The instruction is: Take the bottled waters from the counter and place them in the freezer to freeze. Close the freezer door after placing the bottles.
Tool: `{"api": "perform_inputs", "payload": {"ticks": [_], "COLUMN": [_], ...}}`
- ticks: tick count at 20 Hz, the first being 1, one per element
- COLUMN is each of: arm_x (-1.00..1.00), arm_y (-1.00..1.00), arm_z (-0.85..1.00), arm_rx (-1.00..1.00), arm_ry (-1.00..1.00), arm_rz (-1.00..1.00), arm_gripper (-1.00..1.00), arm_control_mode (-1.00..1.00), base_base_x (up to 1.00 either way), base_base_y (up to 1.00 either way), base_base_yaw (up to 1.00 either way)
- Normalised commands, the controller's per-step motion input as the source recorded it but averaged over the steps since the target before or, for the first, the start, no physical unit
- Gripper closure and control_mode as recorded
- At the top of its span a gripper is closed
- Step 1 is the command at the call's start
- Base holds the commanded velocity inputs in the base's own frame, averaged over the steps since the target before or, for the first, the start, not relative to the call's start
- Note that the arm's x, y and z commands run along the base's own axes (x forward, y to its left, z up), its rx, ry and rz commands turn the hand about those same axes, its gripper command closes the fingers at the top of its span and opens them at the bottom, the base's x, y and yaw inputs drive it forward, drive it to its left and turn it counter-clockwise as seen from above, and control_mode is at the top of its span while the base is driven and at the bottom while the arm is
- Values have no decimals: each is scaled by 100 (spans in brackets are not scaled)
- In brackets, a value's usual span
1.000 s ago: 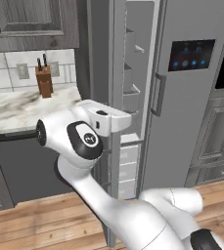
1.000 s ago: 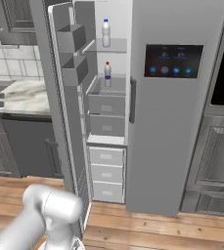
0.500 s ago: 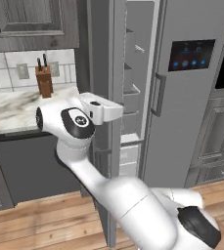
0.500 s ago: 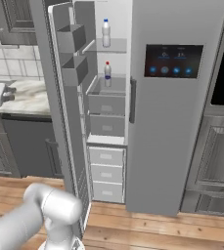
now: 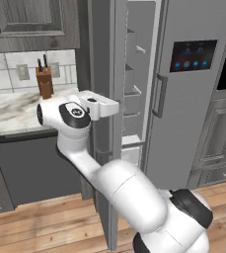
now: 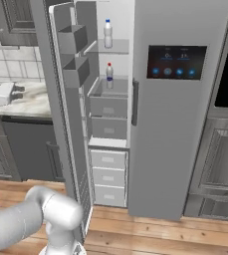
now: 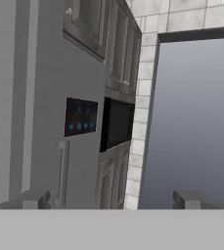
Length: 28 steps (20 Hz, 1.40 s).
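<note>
**Both bottles on freezer shelves, door wide open, gripper spread and holding nothing**

Standing on the white shelves inside the freezer (image 6: 110,99) are the two bottled waters: the blue-capped bottle (image 6: 107,34) is upright on the top shelf, and the red-capped bottle (image 6: 109,76) is upright on the shelf below it, just above the stack of grey drawers. Neither touches the other; a full shelf level separates them.

The freezer door (image 6: 68,124) is swung wide open, its inner face with grey bins turned toward the compartment in the right base view. In the left base view the same door (image 5: 104,74) appears edge-on as a tall grey panel, with the arm's hand in front of but clear of its outer side, at about the height of the counter (image 5: 11,111). A brown knife block (image 5: 44,81) stands on that marble-look slab against the tiled wall.

The gripper (image 7: 112,199) has its two finger tips set far apart, with nothing between them. Beyond them in the hand view lie the fridge door with the black display panel (image 7: 80,116), a dark oven front beside it, and a strip of pale tile.

In the right base view the white hand (image 6: 3,92) sits over the counter, left of the open door's edge.
</note>
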Motion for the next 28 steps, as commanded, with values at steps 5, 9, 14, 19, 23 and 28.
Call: {"api": "perform_inputs", "payload": {"ticks": [5,9,14,19,23,28], "arm_x": [49,43,18,0,0,0], "arm_y": [-10,-4,-14,-17,-1,15], "arm_z": [-14,-4,0,0,0,-1], "arm_rx": [-3,0,0,0,0,-1], "arm_ry": [0,0,0,0,0,-1], "arm_rz": [0,0,0,0,0,0], "arm_gripper": [-100,-100,-100,-100,-100,-100], "arm_control_mode": [-100,-100,-100,-100,-100,-100], "base_base_x": [0,0,0,0,0,0], "base_base_y": [0,0,0,0,0,0], "base_base_yaw": [0,0,0,0,0,0]}}
